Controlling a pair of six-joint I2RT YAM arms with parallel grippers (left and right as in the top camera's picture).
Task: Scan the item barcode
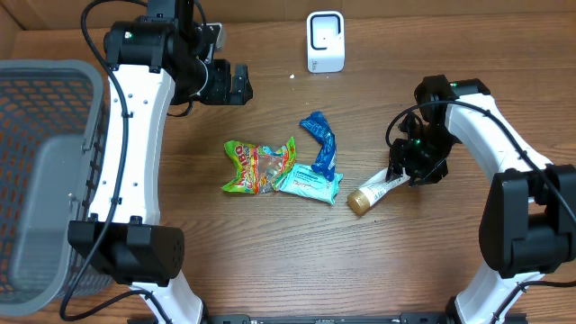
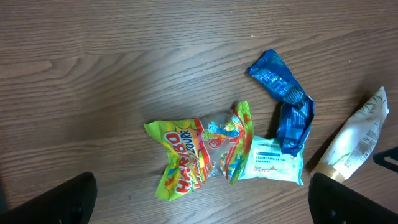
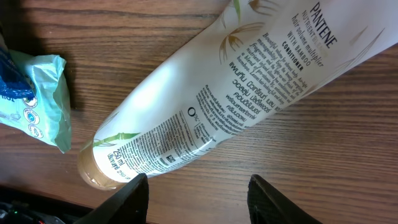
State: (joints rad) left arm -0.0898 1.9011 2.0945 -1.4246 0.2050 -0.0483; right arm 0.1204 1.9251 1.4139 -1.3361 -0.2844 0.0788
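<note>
The left gripper (image 1: 241,85) hangs over the desk (image 1: 270,270), jaws wide apart and empty. Further right, the scanner (image 1: 325,41) stands at the far edge, with no item facing it. The tube (image 1: 371,193) lies flat on the desk. The right gripper (image 1: 402,174) is low over it, jaws half apart, not clamped. The task looks barely begun — grasping, presenting and scanning are all left.

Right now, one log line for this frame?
left hand: open, empty | right hand: open, over tube | tube: flat on table, ungripped
</note>
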